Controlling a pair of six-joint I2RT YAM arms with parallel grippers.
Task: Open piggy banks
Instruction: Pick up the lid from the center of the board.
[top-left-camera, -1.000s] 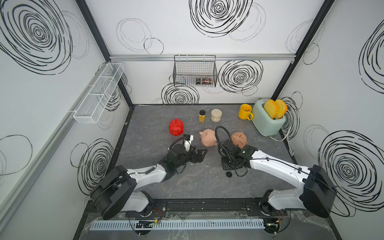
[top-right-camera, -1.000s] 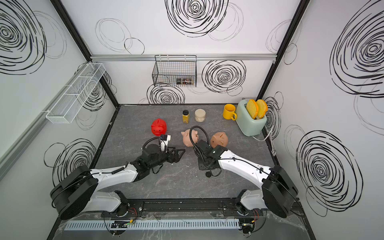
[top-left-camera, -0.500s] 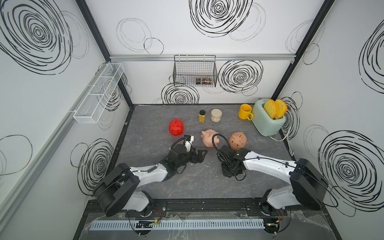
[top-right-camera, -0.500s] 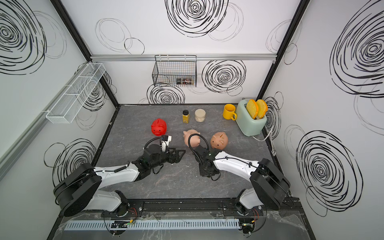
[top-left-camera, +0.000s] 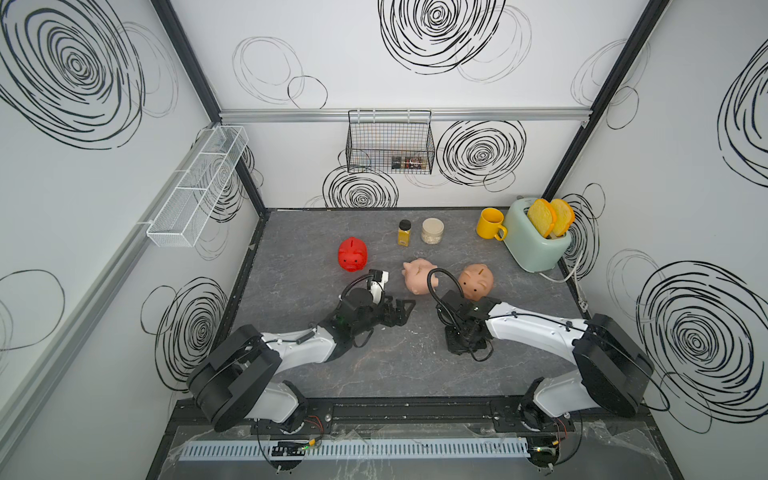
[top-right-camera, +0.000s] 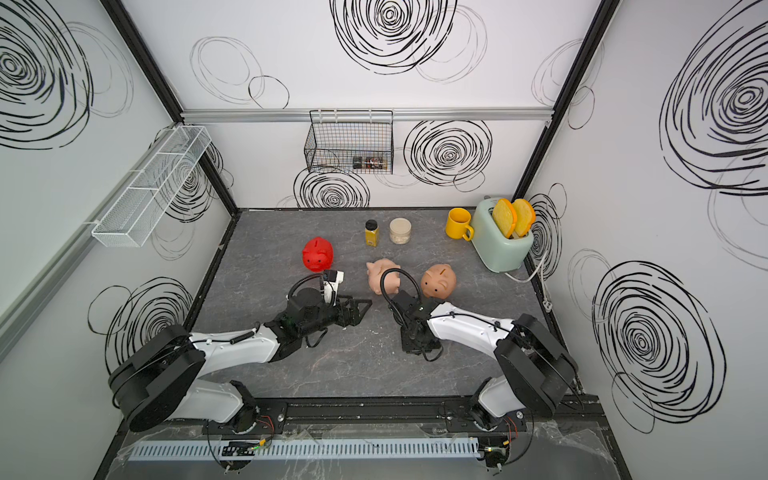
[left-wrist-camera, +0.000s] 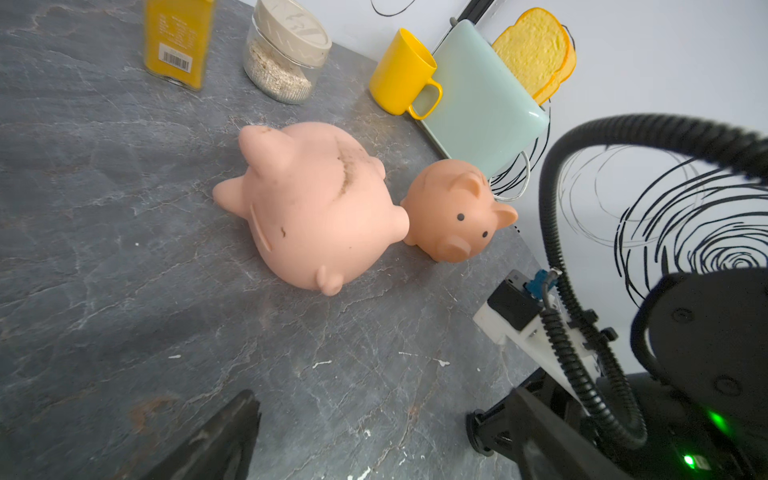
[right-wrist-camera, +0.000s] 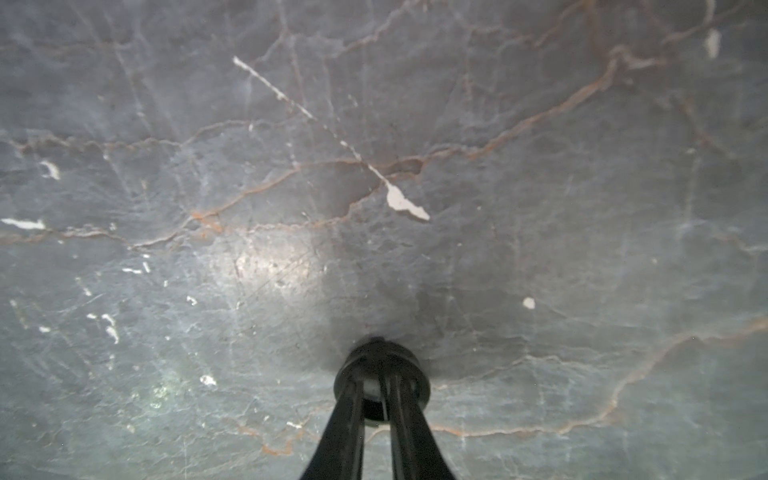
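Grey stone-look tabletop (top-left-camera: 299, 249): right gripper (right-wrist-camera: 380, 382) pinches a black plug (right-wrist-camera: 376, 349) down on it, left gripper (top-left-camera: 405, 311) spread empty. Pink pig (top-left-camera: 419, 276) lies tipped beside upright tan pig (top-left-camera: 476, 281); red pig (top-left-camera: 352, 254) stands apart (likely light, slick, squashy; best gripped at plug rims).

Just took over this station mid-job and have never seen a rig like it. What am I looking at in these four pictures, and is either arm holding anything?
Two robot arms work over a grey table. Two pictures look down from two overhead cameras; two come from cameras on the arms' wrists. A red pig and a peach pig stand upright; a pale pink pig lies on its side. Behind are a spice jar, a grain jar, a yellow mug and a toaster. The left tool is open, empty. The right tool points down, pinching a black plug.
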